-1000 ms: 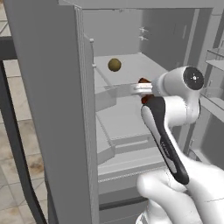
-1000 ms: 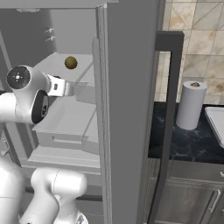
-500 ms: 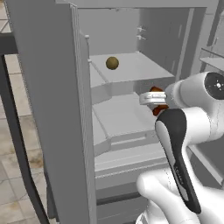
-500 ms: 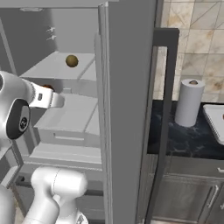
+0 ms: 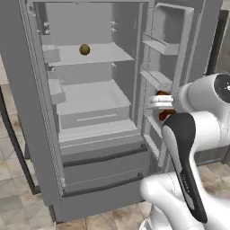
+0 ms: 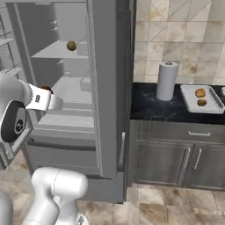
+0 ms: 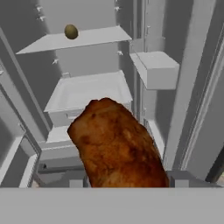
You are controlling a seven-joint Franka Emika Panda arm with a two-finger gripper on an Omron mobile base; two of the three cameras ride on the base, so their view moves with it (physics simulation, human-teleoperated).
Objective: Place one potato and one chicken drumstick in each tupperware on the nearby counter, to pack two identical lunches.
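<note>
The claw (image 5: pixel 162 107) is closed on a chicken drumstick (image 7: pixel 116 146), which rises large and brown in the hand view and shows as a small brown mass at the claw in the left base view, just in front of the open fridge (image 5: pixel 90 108) and near its door shelves. One potato (image 5: pixel 84 49) rests on the upper fridge shelf, well apart from the claw. To the right of the fridge, the dark surface (image 6: pixel 149 107) carries a paper towel roll (image 6: pixel 166 81) and a tupperware (image 6: pixel 202 98) that appears to hold two items already. The step in hand is judged to be transport of the drumstick from fridge to surface. The next move calls for swinging the arm, and probably the base, to the right, keeping the grip firm, and lowering the drumstick into a container that lacks one.
</note>
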